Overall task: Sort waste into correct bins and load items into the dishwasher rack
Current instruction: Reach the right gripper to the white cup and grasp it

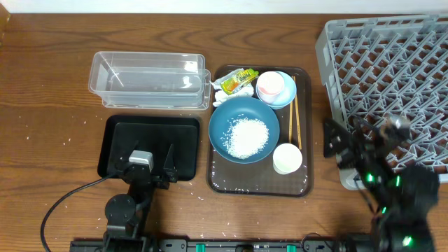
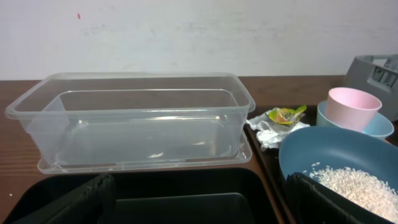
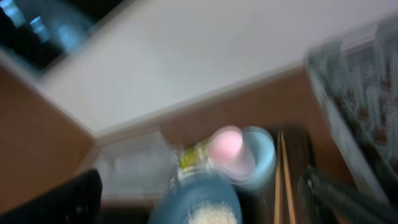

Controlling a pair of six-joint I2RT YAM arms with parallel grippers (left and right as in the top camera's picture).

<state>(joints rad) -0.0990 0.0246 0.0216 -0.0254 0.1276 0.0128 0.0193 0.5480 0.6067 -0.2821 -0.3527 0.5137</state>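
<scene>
The grey rack point(image 1: 392, 77) fills the upper right of the overhead frame. At centre lies a brown tray point(image 1: 260, 185). The clear tub point(image 1: 148, 78) sits on the surface at upper left, with the black tray point(image 1: 183, 136) just below it. The brown tray carries a dark-blue dish point(image 1: 222, 122) of rice point(image 1: 246, 137), the cup point(image 1: 287, 158), the pink bowl point(image 1: 270, 85) nested in the light-blue bowl point(image 1: 285, 99), chopsticks point(image 1: 295, 115), tissue point(image 1: 227, 94) and wrapper point(image 1: 239, 78). The left gripper point(image 2: 199, 208) hangs over the black tray, jaws apart and empty. The right gripper point(image 3: 205, 199), at lower right, shows blurred, jaws apart.
</scene>
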